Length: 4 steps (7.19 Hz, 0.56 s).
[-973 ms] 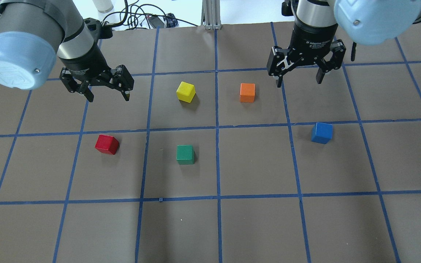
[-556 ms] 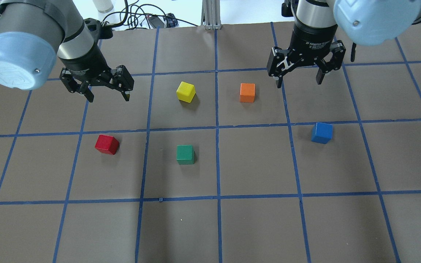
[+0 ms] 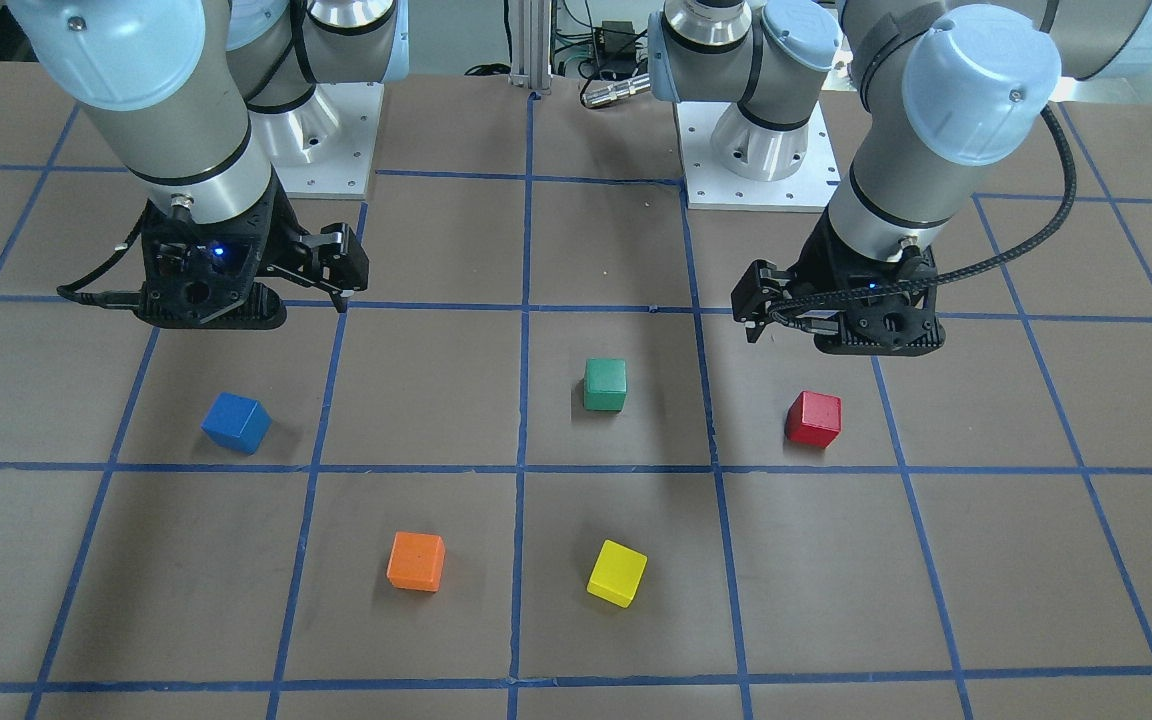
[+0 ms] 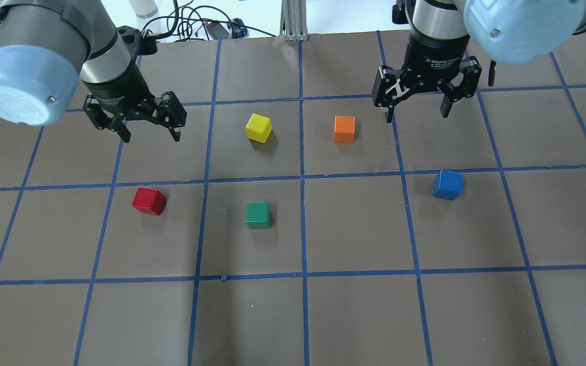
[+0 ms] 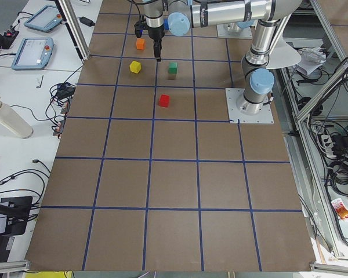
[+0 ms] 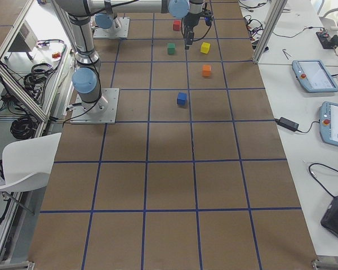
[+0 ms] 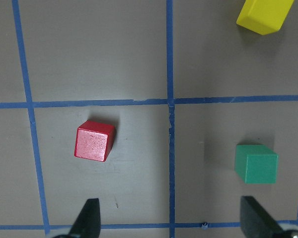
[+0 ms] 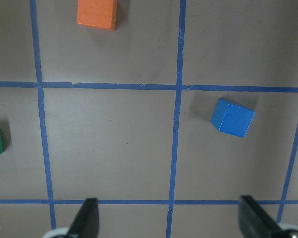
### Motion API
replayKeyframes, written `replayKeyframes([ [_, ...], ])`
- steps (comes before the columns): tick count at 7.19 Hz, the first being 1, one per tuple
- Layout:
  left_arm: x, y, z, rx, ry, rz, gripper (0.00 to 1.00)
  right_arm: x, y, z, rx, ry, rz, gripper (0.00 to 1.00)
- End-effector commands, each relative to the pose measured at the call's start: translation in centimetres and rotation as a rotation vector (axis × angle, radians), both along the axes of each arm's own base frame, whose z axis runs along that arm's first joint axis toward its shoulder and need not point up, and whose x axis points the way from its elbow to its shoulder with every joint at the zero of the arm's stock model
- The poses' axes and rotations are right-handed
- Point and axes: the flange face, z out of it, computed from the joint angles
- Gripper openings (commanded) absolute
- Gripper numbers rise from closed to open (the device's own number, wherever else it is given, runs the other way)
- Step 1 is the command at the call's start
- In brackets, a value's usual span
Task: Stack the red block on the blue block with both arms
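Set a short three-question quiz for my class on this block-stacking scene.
1. Fill in the gap: the left gripper and the right gripper are both ___ and hold nothing.
2. Which gripper hovers nearer the red block? A left gripper; B right gripper; C both equally.
3. True or false: the red block rests on the blue block.
Key: 1 open; 2 A; 3 false, they lie apart on the table, with the green block between them.
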Motion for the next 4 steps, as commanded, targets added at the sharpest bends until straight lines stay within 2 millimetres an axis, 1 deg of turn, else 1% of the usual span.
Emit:
replayKeyframes([
  [1, 0.0, 0.1, -0.1, 0.005, -0.002, -0.004, 1.0, 0.1, 0.0, 0.0, 0.002, -0.006, -0.002, 1.0],
  [2, 0.1, 0.3, -0.2, 0.01, -0.001, -0.004, 1.0, 0.2, 0.1, -0.2, 0.004, -0.009, -0.001, 1.0],
  [3, 0.6, 0.4, -0.9, 0.018, 0.006, -0.022, 1.0, 0.1, 0.0, -0.3, 0.005, -0.009, -0.002, 1.0],
  [4, 1.1, 0.6, -1.4, 0.005, 0.009, -0.1, 1.0, 0.2, 0.0, -0.3, 0.006, -0.009, -0.001, 1.0],
])
